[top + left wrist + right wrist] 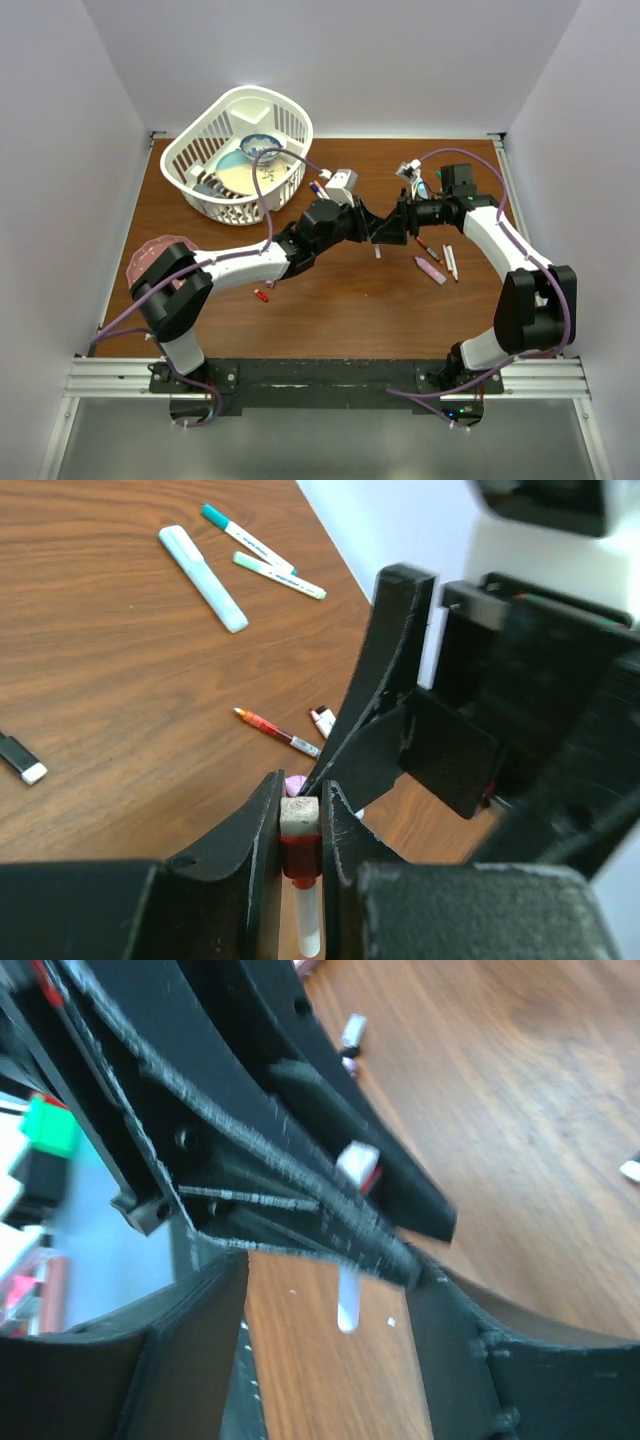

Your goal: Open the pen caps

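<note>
Pen cap point(298, 852), red, pinched above the table point(120, 680), with the barrel point(307, 920) unsupported.
The left gripper point(300, 795) is clamped on what looks like the red cap end of a pen, and the white barrel hangs free below it. The right gripper point(335, 1285) has its fingers spread around the left one's fingers and grips nothing. If the cap loosens, the barrel will likely drop and roll among the loose pens. The crowded fingers could also knock it askew.
</note>
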